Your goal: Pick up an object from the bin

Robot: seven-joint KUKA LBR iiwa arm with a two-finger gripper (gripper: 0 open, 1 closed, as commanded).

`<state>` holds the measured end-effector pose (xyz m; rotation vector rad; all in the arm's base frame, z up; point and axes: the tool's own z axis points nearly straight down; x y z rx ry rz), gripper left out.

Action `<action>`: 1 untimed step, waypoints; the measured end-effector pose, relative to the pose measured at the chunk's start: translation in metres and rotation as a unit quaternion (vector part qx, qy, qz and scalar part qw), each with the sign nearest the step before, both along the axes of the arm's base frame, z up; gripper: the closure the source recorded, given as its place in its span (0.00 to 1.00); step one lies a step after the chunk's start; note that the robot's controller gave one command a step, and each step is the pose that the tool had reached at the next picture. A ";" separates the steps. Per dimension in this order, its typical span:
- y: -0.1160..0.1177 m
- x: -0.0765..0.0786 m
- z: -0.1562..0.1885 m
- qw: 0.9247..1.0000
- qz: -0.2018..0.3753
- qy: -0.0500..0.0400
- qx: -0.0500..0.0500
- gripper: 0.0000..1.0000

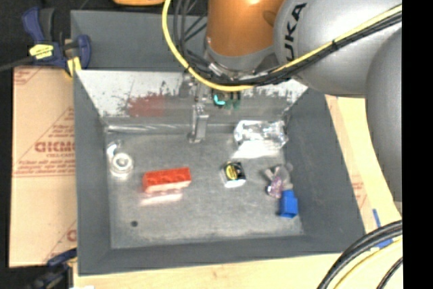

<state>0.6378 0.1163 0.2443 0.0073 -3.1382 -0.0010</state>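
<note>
My gripper (197,136) hangs under the orange wrist cover, over the bare bin floor near the back wall, a little left of the middle. Nothing shows in it. A crumpled clear and silvery wrapper (259,135) lies just to its right. Nearer the front, a red toy brick (166,179) lies flat, left of the gripper. A small black, yellow and white thing (234,174) sits to the front right of the gripper.
A white tape roll (120,163) lies by the left wall. At the right, a small purple and pink piece (276,183) lies beside a blue block (288,204). The arm and its cables cover the bin's back right.
</note>
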 end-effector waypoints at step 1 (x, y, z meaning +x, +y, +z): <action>0.028 -0.049 -0.175 0.999 0.037 -0.002 0.000 0.00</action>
